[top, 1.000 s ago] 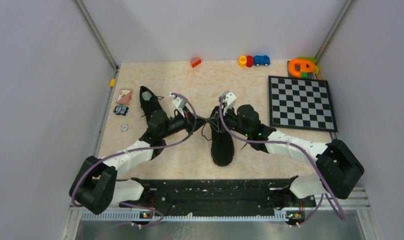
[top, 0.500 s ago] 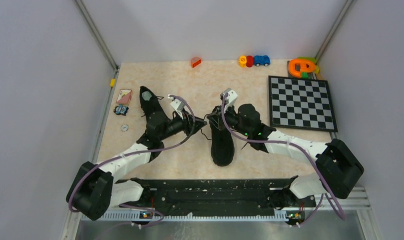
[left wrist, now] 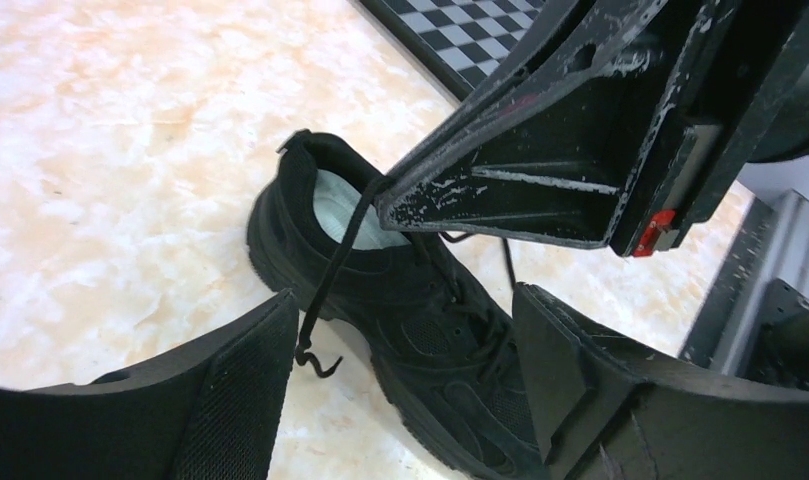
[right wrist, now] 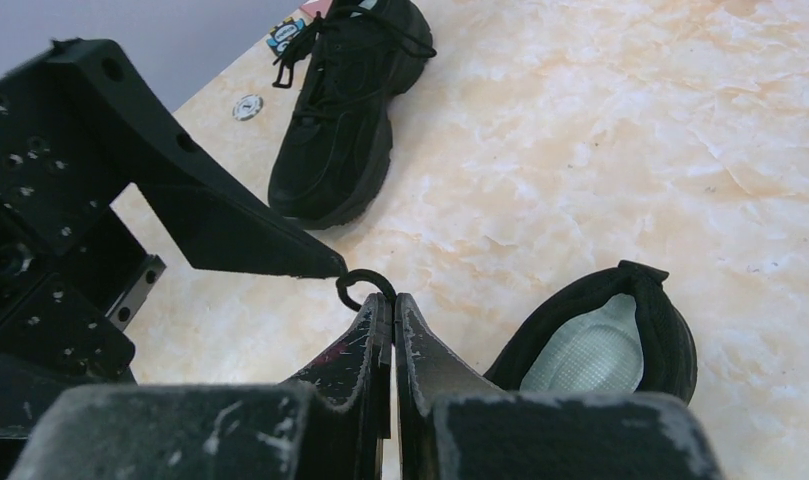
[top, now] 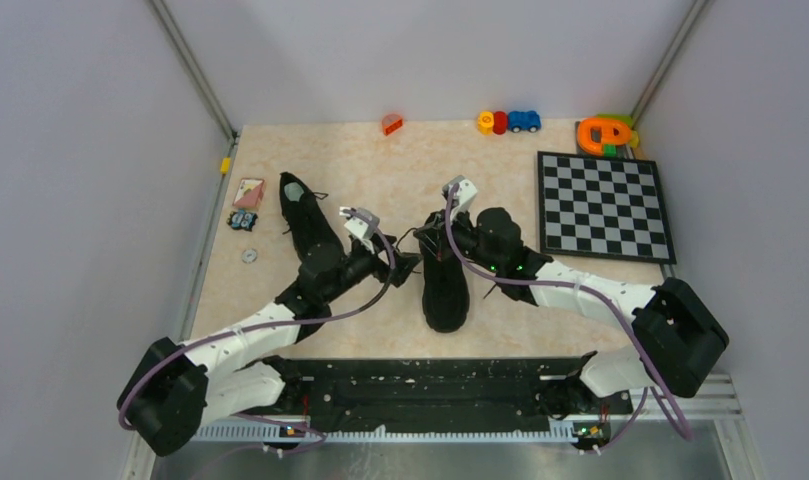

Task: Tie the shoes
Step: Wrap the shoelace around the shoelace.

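Observation:
Two black shoes lie on the table. One shoe point(top: 305, 222) is at the left, partly under my left arm; the other shoe point(top: 445, 285) is in the middle, its pale insole point(left wrist: 345, 205) showing. My right gripper point(right wrist: 392, 300) is shut on the end of that shoe's thin black lace point(left wrist: 330, 280), whose tip curls out above the fingertips as a small loop point(right wrist: 365, 284). My left gripper point(left wrist: 400, 370) stands open just beside it, above the middle shoe's side, with the lace's loose end hanging between its fingers point(left wrist: 230, 390). The two grippers nearly meet point(top: 412, 252).
A chessboard point(top: 604, 205) lies at the right, with an orange toy point(top: 604, 133) behind it. Toy cars point(top: 508, 121) and a small orange piece point(top: 392, 124) sit at the far edge. Cards point(top: 248, 192) and a small disc point(top: 249, 256) lie at the left.
My left gripper has opened and let go of the lace. My right gripper has closed on the lace end.

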You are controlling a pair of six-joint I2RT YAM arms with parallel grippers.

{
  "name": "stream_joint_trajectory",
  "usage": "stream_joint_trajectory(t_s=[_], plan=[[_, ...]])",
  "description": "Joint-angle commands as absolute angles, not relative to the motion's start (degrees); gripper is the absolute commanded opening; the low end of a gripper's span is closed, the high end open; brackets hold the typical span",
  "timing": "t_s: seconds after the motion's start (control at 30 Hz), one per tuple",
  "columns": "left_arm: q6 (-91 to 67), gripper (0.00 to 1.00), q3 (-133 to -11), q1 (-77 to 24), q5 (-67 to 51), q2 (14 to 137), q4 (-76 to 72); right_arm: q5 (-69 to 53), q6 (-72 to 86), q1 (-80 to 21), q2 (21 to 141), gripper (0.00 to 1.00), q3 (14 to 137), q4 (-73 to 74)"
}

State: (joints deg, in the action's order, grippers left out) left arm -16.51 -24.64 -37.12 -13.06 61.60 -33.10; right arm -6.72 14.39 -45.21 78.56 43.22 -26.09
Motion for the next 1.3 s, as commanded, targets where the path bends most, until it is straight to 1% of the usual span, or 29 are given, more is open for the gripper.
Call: stream_joint_trajectory(t_s=[0.0,0.1,0.27,0.4,0.67,0.9,0.97,1.03,1.17,1.27], plan=[[-12.8,0.82,-24.7,-40.5,-0.9,58.7,-32.6,-5.7,16.1,-45.9,77.1,0.0,45.8,-27.1],[-12.5,0.83,-24.2,-42.8,3.5,58.8,-34.3,-4.9,17.3,-45.8,76.9,0.0,46.4,-25.6],[-10.4,0.84,-25.4,-46.3,8.7,63.3,-37.9,-4.4,18.6,-45.9,76.2,0.0,46.9,-24.5],[-7.3,0.85,-26.1,-49.4,16.4,66.2,-40.7,-4.8,19.1,-45.8,76.1,0.0,47.8,-23.0],[-4.3,0.87,-26.0,-51.0,16.9,71.0,-49.1,-4.7,19.9,-45.8,75.7,0.0,48.2,-21.2],[-3.6,0.88,-27.9,-51.4,16.8,72.6,-50.3,-4.7,20.2,-45.8,75.7,0.0,48.6,-20.2],[-3.3,0.85,-28.4,-51.5,16.4,73.4,-51.0,-4.8,20.4,-45.8,75.6,0.0,48.7,-20.0],[-2.6,0.79,-29.0,-51.5,15.3,74.7,-51.7,-4.8,20.6,-45.8,75.5,0.0,48.8,-19.9],[-1.4,0.63,-30.4,-51.7,15.4,77.1,-51.5,-4.2,20.9,-45.8,75.1,0.0,48.8,-19.3],[-1.8,0.6,-31.1,-51.8,16.8,79.1,-52.2,-3.7,21.4,-45.8,74.9,0.0,48.7,-19.1]])
